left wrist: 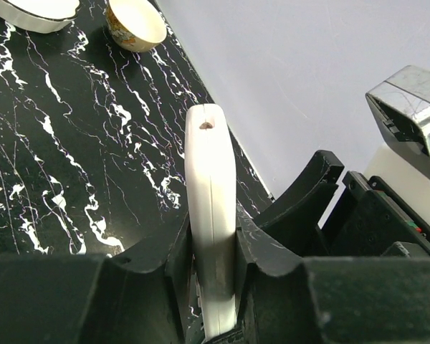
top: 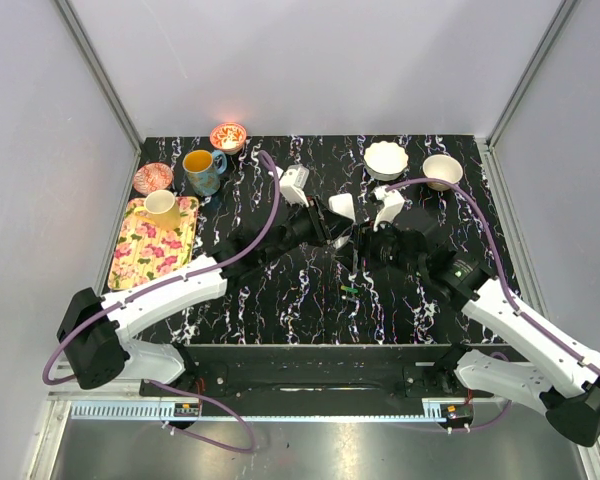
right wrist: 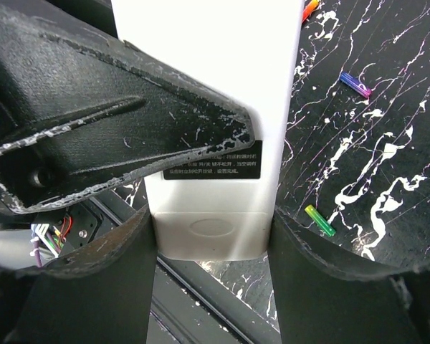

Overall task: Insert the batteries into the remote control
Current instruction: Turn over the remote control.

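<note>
The white remote control [left wrist: 209, 165] shows edge-on in the left wrist view, clamped between the fingers of my left gripper [left wrist: 213, 240]. In the right wrist view its plain back [right wrist: 269, 72], with a black label and the battery cover [right wrist: 213, 229], faces the camera. My right gripper [right wrist: 213, 240] presses on both sides of that lower end. The two grippers meet mid-table, left gripper [top: 330, 228] and right gripper [top: 372, 240], and hold the remote there. Loose batteries lie on the table: a green-yellow battery [right wrist: 319, 220], a blue-purple battery [right wrist: 355, 84] and an orange-tipped battery [right wrist: 309, 10].
A white bowl [top: 386, 158] and a cream bowl [top: 442, 170] stand at the back right. A blue-and-yellow mug [top: 202, 170], a red bowl [top: 228, 135], a patterned bowl [top: 152, 178] and a floral tray [top: 160, 250] with a cup [top: 161, 207] stand at the back left.
</note>
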Tool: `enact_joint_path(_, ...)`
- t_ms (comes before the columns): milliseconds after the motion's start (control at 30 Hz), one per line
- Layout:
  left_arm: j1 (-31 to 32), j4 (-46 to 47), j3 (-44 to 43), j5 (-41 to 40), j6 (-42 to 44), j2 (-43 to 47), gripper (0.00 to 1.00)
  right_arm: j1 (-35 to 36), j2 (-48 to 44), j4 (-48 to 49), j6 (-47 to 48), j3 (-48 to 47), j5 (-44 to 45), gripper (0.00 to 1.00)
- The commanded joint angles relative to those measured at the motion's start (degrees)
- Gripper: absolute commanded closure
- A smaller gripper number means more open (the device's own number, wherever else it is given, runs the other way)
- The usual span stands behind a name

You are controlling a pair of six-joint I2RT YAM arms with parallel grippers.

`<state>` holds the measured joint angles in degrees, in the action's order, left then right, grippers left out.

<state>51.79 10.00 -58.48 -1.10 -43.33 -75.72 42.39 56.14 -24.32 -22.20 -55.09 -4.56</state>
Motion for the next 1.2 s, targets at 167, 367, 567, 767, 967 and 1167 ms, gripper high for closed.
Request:
enact_joint_path(167,-0.5,2.0,0.5,4.9,0.7,2.4,0.54,0.1,-2.3,-1.4,3.4,-5.6,1.6,1.0)
enact_joint_path(367,-0.5,1.2,0.2,6.4,1.1,2.9,0.41,0.1,-1.6,-2.8,6.0,-7.1,-0.4,1.0)
enact_joint_path(567,-0.5,1.1,-0.8,8.0,2.1,2.5,0.41,0.3,-0.5,-5.1,8.2,-8.9,-3.5,1.0)
enact_joint_path(767,-0.9,-0.5,-3.7,9.3,4.0,2.0,0.42,0.2,-0.7,-6.5,9.0,-8.7,-4.2,1.0)
enact_joint_path(967,-1.9,1.1,-3.5,9.4,2.8,2.1,0.43,0.3,-1.4,-6.6,8.7,-7.9,-3.5,1.0)
enact_joint_path(1167,-2.1,1.7,-3.7,10.9,2.9,1.5,0.55,0.2,-1.6,-6.4,8.7,-7.9,-3.3,1.0)
